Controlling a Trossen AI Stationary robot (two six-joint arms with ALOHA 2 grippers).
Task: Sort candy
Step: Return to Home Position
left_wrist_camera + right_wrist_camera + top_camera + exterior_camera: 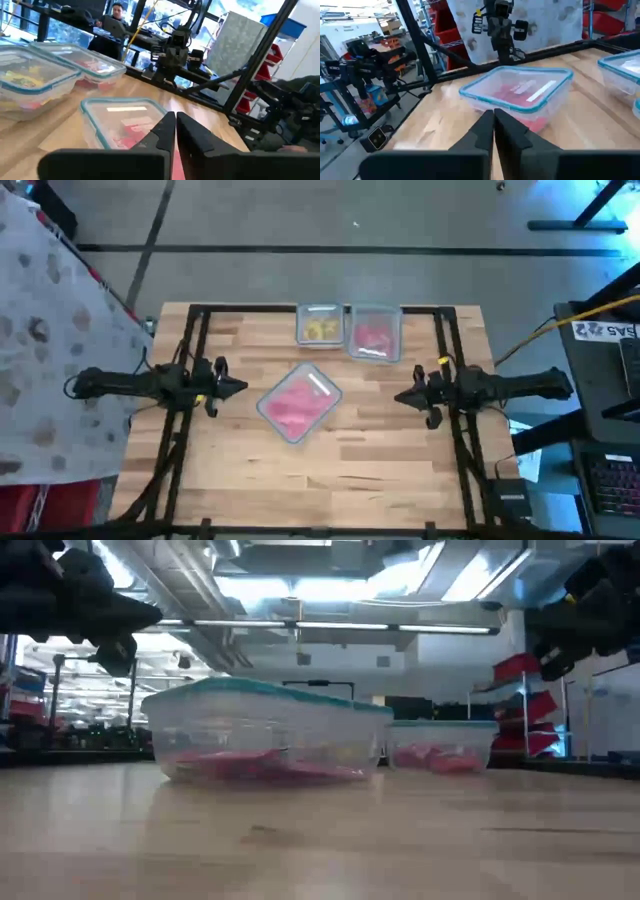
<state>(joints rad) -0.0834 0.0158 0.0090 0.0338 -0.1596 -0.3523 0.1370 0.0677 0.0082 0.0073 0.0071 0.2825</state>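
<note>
Table (350, 470): near half bare, free passage. Centre: lidded tub (299, 401), flanked by left gripper (240, 387) and right gripper (400, 397), both raised. Far edge: yellow-filled tub (320, 326) just beside pink-filled tub (375, 335).

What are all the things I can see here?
table: one, light wood, under everything
middle tub: one, clear with teal lid, table centre
pink candy: a pile, pink, inside middle tub
yellow-candy tub: one, clear, far edge
yellow candy: several, yellow, inside it
red-candy tub: one, clear, beside the yellow-candy tub
red candy: a pile, pinkish red, inside it
person: one, beyond the table
left gripper: one, dark, shut, left of middle tub
right gripper: one, dark, shut, right of middle tub
</note>
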